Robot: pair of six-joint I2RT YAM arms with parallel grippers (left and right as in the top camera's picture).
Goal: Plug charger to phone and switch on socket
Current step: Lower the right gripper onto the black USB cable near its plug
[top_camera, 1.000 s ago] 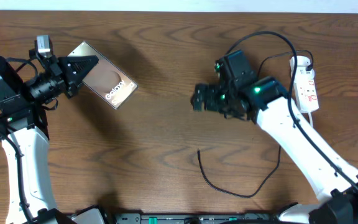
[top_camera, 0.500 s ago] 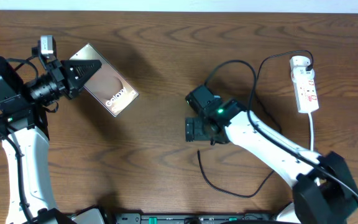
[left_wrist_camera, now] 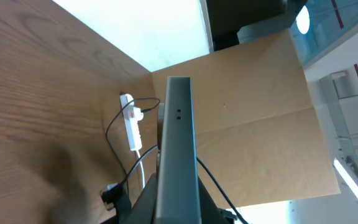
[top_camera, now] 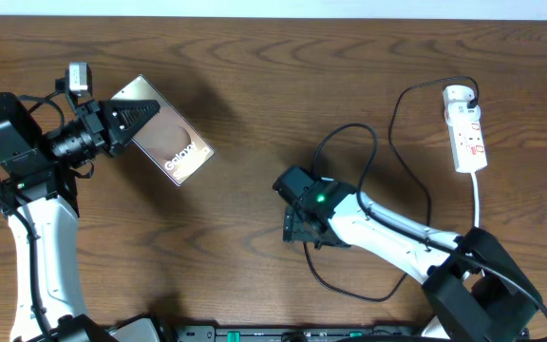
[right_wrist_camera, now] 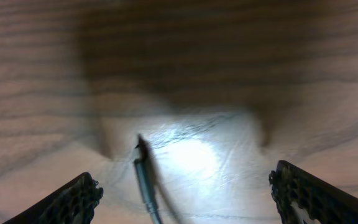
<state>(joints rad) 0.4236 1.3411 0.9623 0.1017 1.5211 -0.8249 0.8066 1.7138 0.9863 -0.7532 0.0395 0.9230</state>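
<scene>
My left gripper [top_camera: 126,122] is shut on the bronze-brown phone [top_camera: 170,142] with white "Galaxy" lettering and holds it tilted above the table at the left. In the left wrist view the phone [left_wrist_camera: 178,149] shows edge-on between the jaws. The black charger cable [top_camera: 349,285] loops from the white socket [top_camera: 467,136] at the far right to a free connector tip under my right gripper [top_camera: 297,231]. In the right wrist view the tip [right_wrist_camera: 143,167] lies on the wood between the wide-open fingers [right_wrist_camera: 188,193], nearer the left one.
The socket's white cord [top_camera: 476,204] runs down the right side toward the table's front edge. A cardboard wall [left_wrist_camera: 253,118] stands behind the table in the left wrist view, where the socket [left_wrist_camera: 130,121] also shows.
My right arm has swung from near the socket to the left and toward the front, coming down over the cable's free tip. The left gripper with the phone has shifted slightly toward the front.
</scene>
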